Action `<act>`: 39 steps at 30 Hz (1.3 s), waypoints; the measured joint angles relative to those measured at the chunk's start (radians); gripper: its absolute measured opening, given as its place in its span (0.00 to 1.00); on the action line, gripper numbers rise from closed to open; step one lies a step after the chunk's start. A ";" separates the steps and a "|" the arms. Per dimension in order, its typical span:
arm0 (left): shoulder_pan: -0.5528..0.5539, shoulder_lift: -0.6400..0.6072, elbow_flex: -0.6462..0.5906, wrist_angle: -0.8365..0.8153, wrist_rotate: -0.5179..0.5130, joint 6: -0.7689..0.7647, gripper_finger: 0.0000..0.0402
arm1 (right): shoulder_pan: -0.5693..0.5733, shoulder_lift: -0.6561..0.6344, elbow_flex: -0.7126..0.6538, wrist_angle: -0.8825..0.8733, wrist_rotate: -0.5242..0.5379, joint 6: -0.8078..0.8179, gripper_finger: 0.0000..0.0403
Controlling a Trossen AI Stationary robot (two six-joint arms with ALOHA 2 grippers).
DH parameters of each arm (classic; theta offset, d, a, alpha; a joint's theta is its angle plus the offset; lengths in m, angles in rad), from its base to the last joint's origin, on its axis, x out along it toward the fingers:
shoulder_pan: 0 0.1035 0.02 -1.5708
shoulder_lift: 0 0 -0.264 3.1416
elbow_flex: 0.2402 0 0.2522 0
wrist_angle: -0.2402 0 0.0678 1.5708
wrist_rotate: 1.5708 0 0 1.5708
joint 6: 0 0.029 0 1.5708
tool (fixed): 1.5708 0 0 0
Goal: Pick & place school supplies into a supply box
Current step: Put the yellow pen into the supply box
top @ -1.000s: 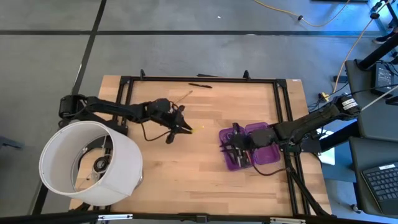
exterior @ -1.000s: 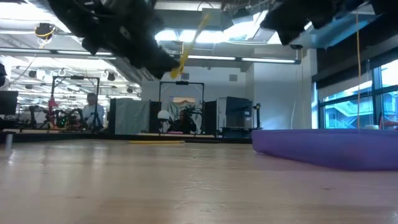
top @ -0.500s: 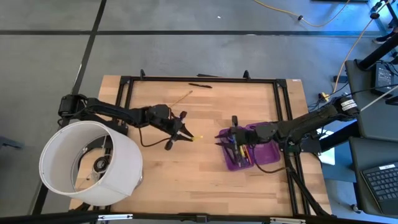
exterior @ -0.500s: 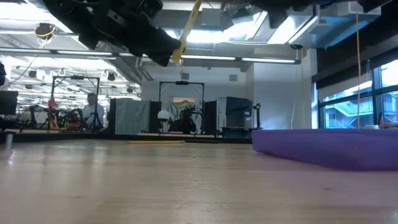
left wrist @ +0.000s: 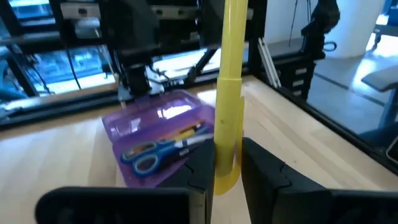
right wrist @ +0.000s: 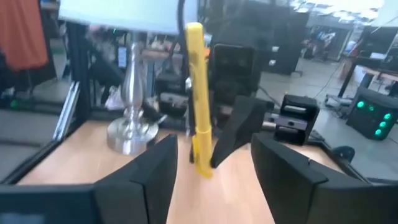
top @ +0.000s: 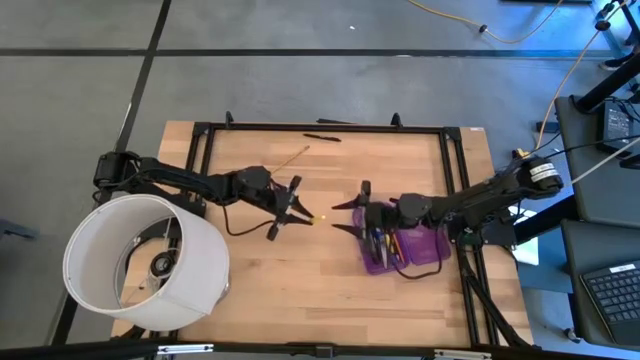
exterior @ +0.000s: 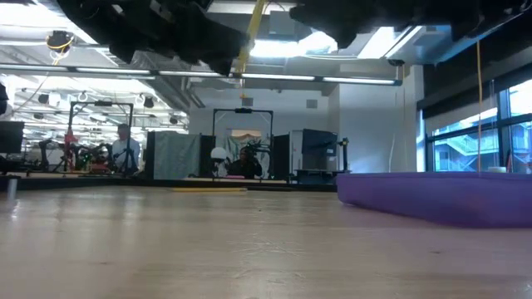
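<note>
The left gripper (left wrist: 227,167) pinched a yellow pen (left wrist: 227,93) upright above the table; the right gripper (top: 349,215), fingers spread, faced it beside the purple pencil case (top: 420,248).

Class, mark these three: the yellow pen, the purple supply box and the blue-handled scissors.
yellow pen (left wrist: 227,93), left wrist view: middle of its shaft.
supply box (left wrist: 163,111), left wrist view: its purple lid.
blue-handled scissors (left wrist: 147,158), left wrist view: the handle loops, inside the box.

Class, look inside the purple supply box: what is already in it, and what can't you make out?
Inside the supply box lie blue-handled scissors, an orange pencil and a dark pen. In the high view the right gripper and its wrist hang over the box's far end, hiding anything beneath.
</note>
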 joint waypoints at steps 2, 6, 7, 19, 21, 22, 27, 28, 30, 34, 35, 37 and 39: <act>0.000 0.000 0.000 0.018 0.001 0.000 0.12 | -0.013 0.020 0.000 0.046 0.000 0.007 0.52; 0.000 0.000 0.000 0.030 0.001 -0.010 0.12 | -0.033 0.052 0.001 0.076 -0.002 0.007 0.52; 0.000 0.000 0.000 0.030 0.001 -0.010 0.12 | -0.037 0.058 0.004 0.076 -0.011 0.008 0.52; 0.000 0.000 0.000 0.034 0.003 -0.008 0.12 | -0.041 0.175 0.140 0.039 -0.063 -0.017 0.52; 0.000 0.000 0.000 0.035 0.003 -0.008 0.12 | -0.041 0.190 0.151 0.036 -0.085 -0.015 0.52; 0.000 0.000 0.000 0.034 0.003 -0.008 0.12 | -0.041 0.196 0.155 0.034 -0.092 -0.014 0.51; 0.000 0.000 0.000 0.037 0.003 -0.008 0.12 | -0.040 0.212 0.170 0.036 -0.106 -0.013 0.44; 0.000 0.000 0.000 0.037 0.003 -0.008 0.12 | -0.040 0.212 0.170 0.034 -0.106 -0.013 0.41; 0.000 0.000 0.000 0.037 0.004 -0.008 0.12 | -0.040 0.212 0.170 0.033 -0.106 -0.012 0.36; 0.000 0.000 0.000 0.037 0.008 -0.008 0.13 | -0.041 0.212 0.170 0.029 -0.101 -0.012 0.21; 0.000 0.000 0.000 0.036 0.008 -0.005 0.13 | -0.041 0.212 0.170 0.027 -0.101 -0.013 0.18; -0.001 0.000 0.000 0.034 0.010 -0.001 0.15 | -0.041 0.211 0.170 0.024 -0.102 -0.015 0.12; -0.001 0.000 0.000 0.034 0.009 -0.002 0.17 | -0.041 0.211 0.170 0.024 -0.101 -0.015 0.12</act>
